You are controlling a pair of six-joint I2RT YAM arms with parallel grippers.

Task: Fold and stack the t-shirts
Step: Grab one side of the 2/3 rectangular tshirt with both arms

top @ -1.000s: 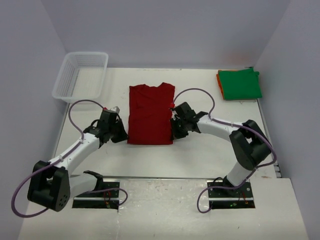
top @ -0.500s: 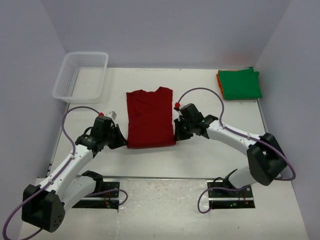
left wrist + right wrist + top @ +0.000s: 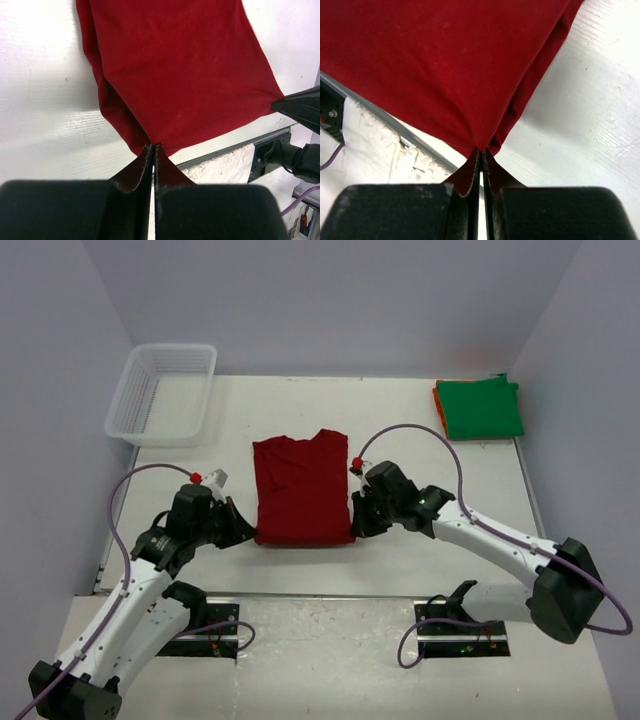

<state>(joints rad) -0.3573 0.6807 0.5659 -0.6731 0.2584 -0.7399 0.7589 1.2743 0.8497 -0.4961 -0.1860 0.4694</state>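
A dark red t-shirt [image 3: 302, 488], folded to a narrow rectangle, lies in the middle of the white table. My left gripper [image 3: 250, 533] is shut on its near left corner, and the cloth [image 3: 175, 70] fans out from the pinched tips in the left wrist view. My right gripper [image 3: 354, 530] is shut on the near right corner, where the red cloth [image 3: 445, 65] spreads away from the tips. A folded green t-shirt [image 3: 481, 408] rests on an orange one [image 3: 438, 400] at the far right.
A white mesh basket [image 3: 162, 392] stands at the far left corner. The table's near edge with its metal rail [image 3: 320, 594] runs just in front of the shirt's near hem. Purple cables loop over both arms.
Both grippers have pulled the red t-shirt toward the near edge of the table, holding its near corners. The arms have stretched out and risen.
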